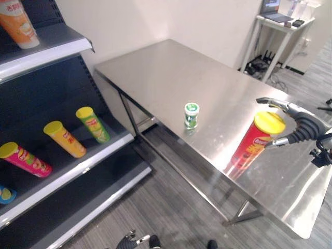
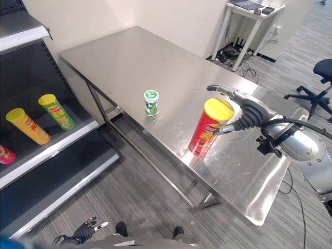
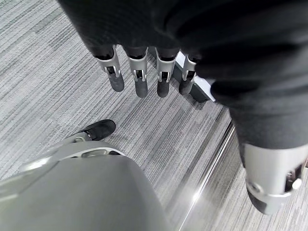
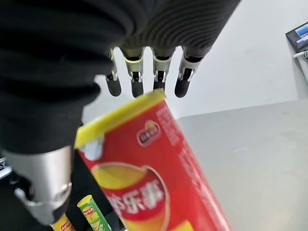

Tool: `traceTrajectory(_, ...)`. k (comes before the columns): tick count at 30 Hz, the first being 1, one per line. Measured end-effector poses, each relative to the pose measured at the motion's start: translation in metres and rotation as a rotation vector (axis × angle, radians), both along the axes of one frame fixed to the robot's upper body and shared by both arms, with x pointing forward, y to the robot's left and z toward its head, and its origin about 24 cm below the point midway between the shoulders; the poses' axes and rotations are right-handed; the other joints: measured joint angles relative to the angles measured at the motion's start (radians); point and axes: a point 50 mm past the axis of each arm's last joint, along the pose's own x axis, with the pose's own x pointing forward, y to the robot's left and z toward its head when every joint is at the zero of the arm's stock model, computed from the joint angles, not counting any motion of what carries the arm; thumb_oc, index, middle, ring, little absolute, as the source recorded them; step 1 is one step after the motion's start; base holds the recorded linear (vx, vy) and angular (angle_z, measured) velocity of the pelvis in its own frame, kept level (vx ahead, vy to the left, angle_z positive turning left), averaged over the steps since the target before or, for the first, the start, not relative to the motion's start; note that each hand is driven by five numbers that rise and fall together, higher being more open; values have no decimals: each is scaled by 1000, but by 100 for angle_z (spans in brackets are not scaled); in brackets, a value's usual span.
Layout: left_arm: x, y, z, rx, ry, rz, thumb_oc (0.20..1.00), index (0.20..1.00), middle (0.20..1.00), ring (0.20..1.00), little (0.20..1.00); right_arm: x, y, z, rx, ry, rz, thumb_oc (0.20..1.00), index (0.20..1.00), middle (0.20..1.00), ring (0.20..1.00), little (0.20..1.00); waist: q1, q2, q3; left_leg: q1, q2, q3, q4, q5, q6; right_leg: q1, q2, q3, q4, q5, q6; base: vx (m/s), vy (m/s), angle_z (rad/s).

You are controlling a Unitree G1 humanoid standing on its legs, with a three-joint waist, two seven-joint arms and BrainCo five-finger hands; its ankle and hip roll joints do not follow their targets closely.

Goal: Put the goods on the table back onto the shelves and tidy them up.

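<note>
The left hand hangs low over the floor, fingers straight and apart. On the steel table, a red crisp tube with a yellow lid stands between the right hand's spread fingers and thumb, unclamped. Beyond the fingertips stands a small green-and-white cup. Farther off, the shelf holds green, yellow and pink tubes standing upright.

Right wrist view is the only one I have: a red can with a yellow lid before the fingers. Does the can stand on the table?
Observer: Yes, the red can stands on the steel table, near its front edge.
Operator: Is something else on the table?
Observer: One small green cup, upright, apart from the can, toward the shelves.
Operator: And the left hand?
Observer: The left hand hangs open over the floor.
</note>
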Motion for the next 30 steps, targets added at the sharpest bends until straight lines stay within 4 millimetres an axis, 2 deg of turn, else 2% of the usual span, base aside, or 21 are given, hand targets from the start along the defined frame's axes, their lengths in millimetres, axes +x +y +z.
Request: traceTrajectory(30, 0, 0, 0, -1, 0, 0, 1000, 1000, 1000, 1000, 1000, -3, -2, -12, -62, 85, 7, 1000, 1000, 1000, 1000, 1000, -1, -9, 2, 2, 0, -1, 0, 0, 0, 4, 0, -2, 0, 0, 0, 0, 0, 0)
